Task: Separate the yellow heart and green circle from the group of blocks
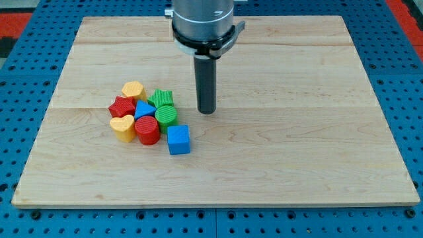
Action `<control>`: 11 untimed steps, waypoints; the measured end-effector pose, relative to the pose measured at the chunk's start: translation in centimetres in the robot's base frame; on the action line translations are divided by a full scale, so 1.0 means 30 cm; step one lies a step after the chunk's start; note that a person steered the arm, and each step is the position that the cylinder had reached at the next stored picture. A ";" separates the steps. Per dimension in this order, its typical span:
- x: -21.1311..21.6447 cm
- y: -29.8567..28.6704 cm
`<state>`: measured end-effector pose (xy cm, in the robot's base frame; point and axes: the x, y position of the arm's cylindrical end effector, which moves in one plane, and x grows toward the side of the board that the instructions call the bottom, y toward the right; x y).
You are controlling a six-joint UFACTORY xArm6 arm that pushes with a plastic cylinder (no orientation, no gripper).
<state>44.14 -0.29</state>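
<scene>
A tight group of blocks lies on the wooden board (pixel 277 145) at the view's left. The yellow heart (pixel 122 127) is at the group's lower left, touching the red star (pixel 122 106) and the red cylinder (pixel 148 130). The green circle (pixel 166 116) is at the group's right side, below the green star (pixel 161 98). A yellow hexagon-like block (pixel 133 89) is at the top, a blue block (pixel 144 109) in the middle. A blue cube (pixel 178 139) sits at the lower right. My tip (pixel 207 111) is to the right of the green circle, apart from it.
The board lies on a blue perforated surface (pixel 26 99). The arm's grey housing (pixel 201 23) hangs over the board's top middle.
</scene>
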 end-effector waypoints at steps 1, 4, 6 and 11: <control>-0.176 0.007; -0.078 -0.894; 0.158 -0.870; 0.195 -0.349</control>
<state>50.00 -10.77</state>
